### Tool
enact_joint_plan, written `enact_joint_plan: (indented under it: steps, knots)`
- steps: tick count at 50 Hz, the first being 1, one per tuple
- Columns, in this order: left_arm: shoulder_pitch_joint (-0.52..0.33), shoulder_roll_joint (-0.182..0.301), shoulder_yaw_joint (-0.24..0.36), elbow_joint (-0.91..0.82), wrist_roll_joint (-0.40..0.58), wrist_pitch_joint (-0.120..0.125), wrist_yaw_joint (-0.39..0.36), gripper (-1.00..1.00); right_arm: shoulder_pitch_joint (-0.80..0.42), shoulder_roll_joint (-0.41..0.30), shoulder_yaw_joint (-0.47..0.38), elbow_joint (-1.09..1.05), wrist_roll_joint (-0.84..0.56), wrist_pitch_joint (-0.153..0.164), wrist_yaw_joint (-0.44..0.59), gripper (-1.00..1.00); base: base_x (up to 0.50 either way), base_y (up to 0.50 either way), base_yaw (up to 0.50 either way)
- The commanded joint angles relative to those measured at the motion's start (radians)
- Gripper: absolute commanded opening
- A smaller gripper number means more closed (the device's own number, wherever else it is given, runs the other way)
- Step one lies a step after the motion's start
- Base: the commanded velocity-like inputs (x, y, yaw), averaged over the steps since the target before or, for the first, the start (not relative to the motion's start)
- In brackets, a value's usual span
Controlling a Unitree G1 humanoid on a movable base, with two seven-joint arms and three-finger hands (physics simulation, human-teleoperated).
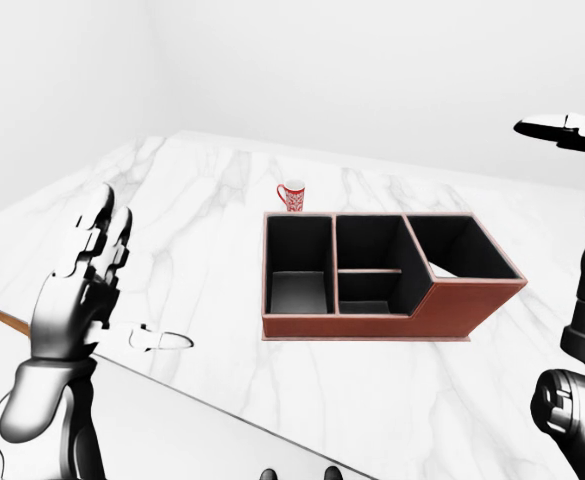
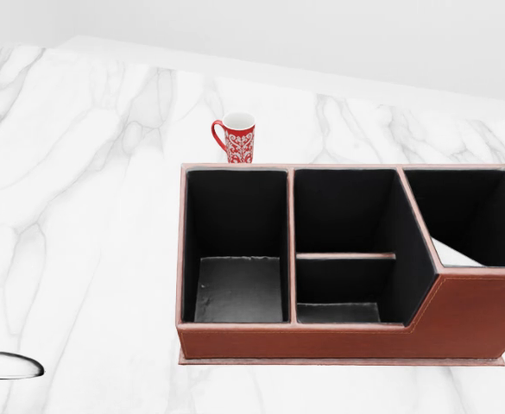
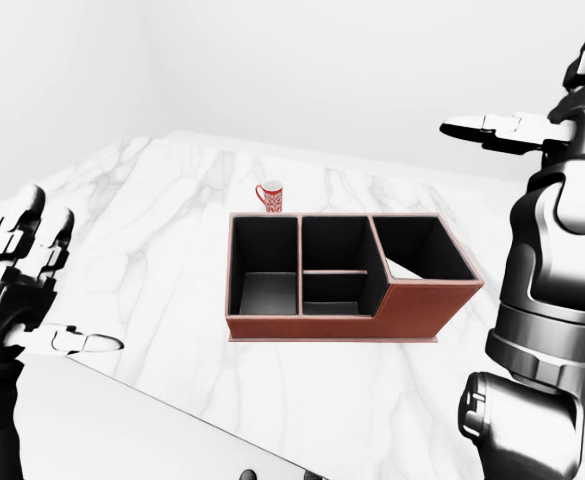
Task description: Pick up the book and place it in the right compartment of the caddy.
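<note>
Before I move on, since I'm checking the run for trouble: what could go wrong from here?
The white book already lies in the caddy's right compartment, so the task looks done. Both hands are open and raised, the left hand off the caddy's left, the right hand high above its right end. A low reach across could tip the mug standing just beyond the caddy.

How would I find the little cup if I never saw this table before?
Look at the white marble table and find the big brown caddy with black compartments. Just past its top-left corner in the head view stands the mug, upright, apart from everything else. It is the only small thing there: red with a white swirly pattern and a handle on its left.
</note>
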Motion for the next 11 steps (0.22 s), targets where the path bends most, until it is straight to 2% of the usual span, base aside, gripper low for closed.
enact_joint_plan:
  steps: [1, 11]
  knots:
    - [-0.033, 0.011, 0.021, -0.085, -0.075, 0.000, 0.021, 1.00, 0.009, 0.004, -0.015, -0.179, 0.006, 0.000, -0.007, 1.00, 0.00, 0.00, 0.00]
    - [-0.048, 0.016, 0.047, -0.128, -0.142, 0.000, 0.070, 1.00, 0.020, 0.004, -0.028, -0.304, 0.027, 0.000, -0.017, 1.00, 0.00, 0.00, 0.00]
